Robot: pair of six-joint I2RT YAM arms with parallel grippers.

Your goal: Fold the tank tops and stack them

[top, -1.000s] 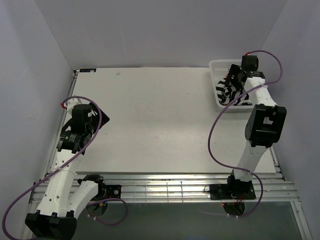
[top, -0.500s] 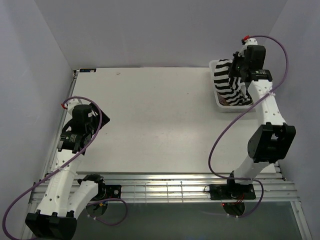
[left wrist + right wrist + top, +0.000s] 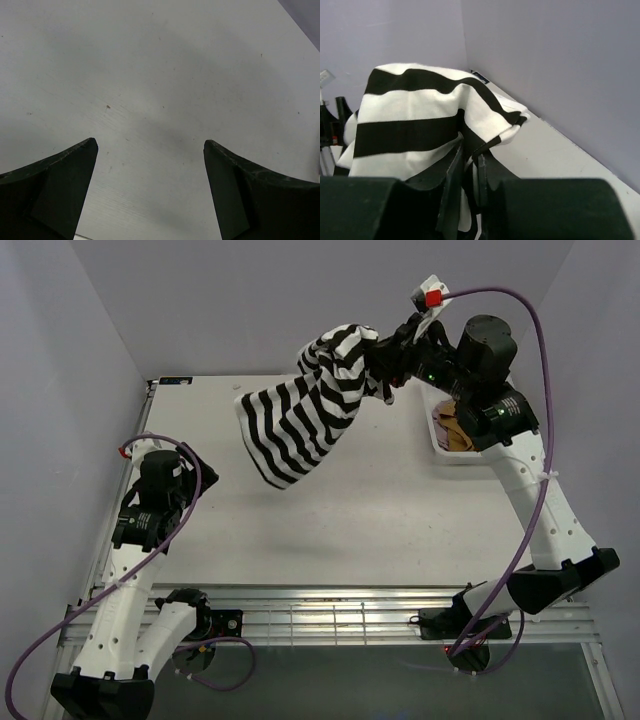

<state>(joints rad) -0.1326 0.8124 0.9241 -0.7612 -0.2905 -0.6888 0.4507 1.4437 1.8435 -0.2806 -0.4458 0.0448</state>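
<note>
Striped tank top (image 3: pixel 305 410): 1, black-and-white, hanging in the air above the worktop's (image 3: pixel 400 520) far middle.
Right tool (image 3: pixel 385 375): fingers pressed nearly together, pinching a fold of the striped cloth.
Left tool (image 3: pixel 150 145): fingers spread wide, holding nothing, over the worktop's left side.
Basket (image 3: pixel 432 430): white mesh, far right corner.
Basket contents: tan top (image 3: pixel 457 437).

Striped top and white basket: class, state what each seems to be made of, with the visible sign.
The striped top looks like soft, matte cloth: it drapes and bunches where the jaws of the right gripper pinch it. The basket is probably white plastic, going by its thin, stiff rim; too small to be sure.
</note>
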